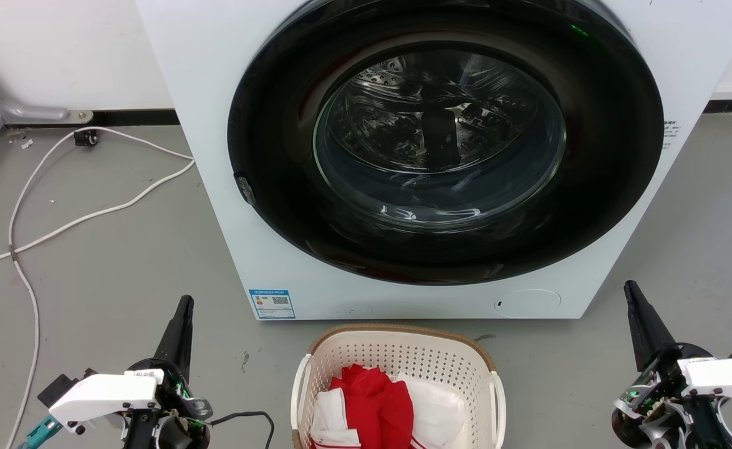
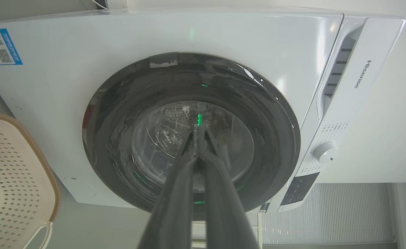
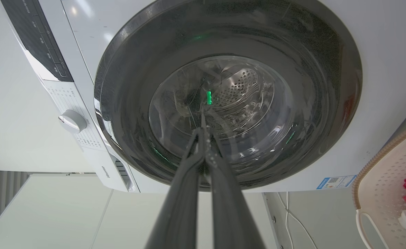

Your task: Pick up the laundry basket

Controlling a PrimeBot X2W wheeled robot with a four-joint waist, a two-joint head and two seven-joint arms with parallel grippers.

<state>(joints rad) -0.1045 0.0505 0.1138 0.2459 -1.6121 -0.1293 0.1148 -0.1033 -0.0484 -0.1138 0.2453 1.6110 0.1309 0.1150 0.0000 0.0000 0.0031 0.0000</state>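
Left claw (image 2: 197, 129) and right claw (image 3: 203, 130) clenched empty, laundry basket (image 1: 403, 355) between, Hisense washing machine (image 2: 223, 38) behind.

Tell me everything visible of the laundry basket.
The laundry basket is cream perforated plastic, rounded-rectangular, with a brown woven-look rim and white side handles. Upright on the grey floor before the washing machine, it holds red cloth and white cloth. The left gripper and the right gripper are clear of it.

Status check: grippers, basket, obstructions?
Left gripper and right gripper shut, empty, either side of laundry basket. Basket on floor, handles untouched. Washing machine close behind it.
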